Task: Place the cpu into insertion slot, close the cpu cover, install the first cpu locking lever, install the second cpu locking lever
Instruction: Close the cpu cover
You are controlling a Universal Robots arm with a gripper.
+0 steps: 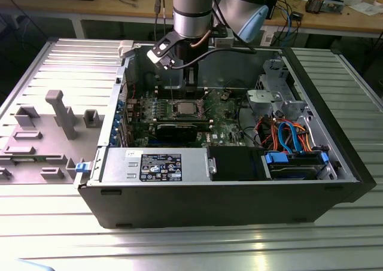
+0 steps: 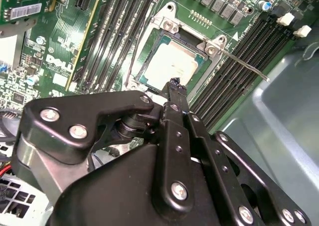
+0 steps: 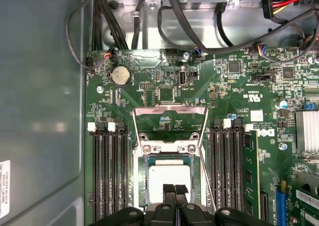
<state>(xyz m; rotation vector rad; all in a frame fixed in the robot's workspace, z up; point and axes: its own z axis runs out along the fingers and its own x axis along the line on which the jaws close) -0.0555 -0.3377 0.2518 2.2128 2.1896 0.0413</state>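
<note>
Silver-grey and square, the cpu [image 3: 169, 178] lies flat in its socket on the green board [image 3: 239, 86], so I judge the placing step done. Its cover [image 3: 169, 110] is tipped up on its hinge just beyond the cpu, with the board showing through its window. A thin lever [image 2: 246, 66] sticks out free beside the socket, so nothing is locked down yet.

My gripper [image 3: 174, 187] hangs right over the near edge of the cpu, fingers pressed together with nothing between them. I read that as a pushing posture rather than a carrying one.

The board sits deep in an open computer case [image 1: 209, 202], walls close on each side, with a power supply box [image 1: 161, 166] along the front. The case rests on a ribbed metal desk [image 1: 179, 247]. Wooden benches [image 1: 335, 20] strewn with cables run behind.
</note>
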